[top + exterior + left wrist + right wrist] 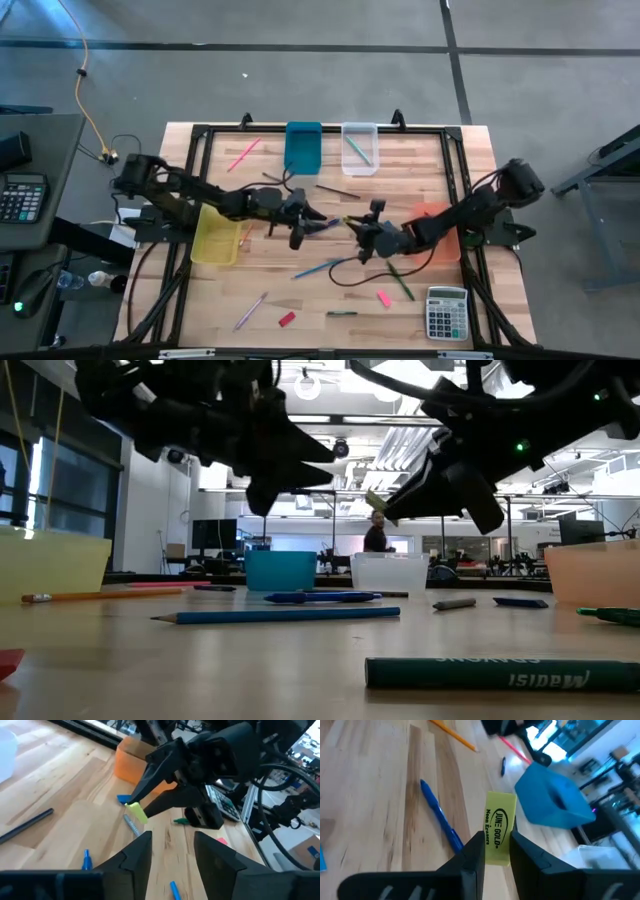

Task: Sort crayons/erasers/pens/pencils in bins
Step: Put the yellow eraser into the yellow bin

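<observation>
Over the middle of the desk, both arms meet tip to tip, and entries run from left to right. Left end effector: fingers spread apart, nothing between them, pointing at its partner just beside it; judged to be clear of the item so the other arm alone carries it. Right end effector: fingers pinched onto the yellow eraser, printed wrapper facing the wrist camera, the block standing up out of the grip and lifted off the desk; the same block shows at the fingertips from the left wrist. Below and near the two tips lie a blue pen and a grey stick, loose and unsorted. Bins, placed from the right end effector: yellow bin well off to its left, beyond the left arm; teal bin and clear bin ahead at the far edge; orange bin near, behind it under its own arm. Eraser not yet in any bin.
</observation>
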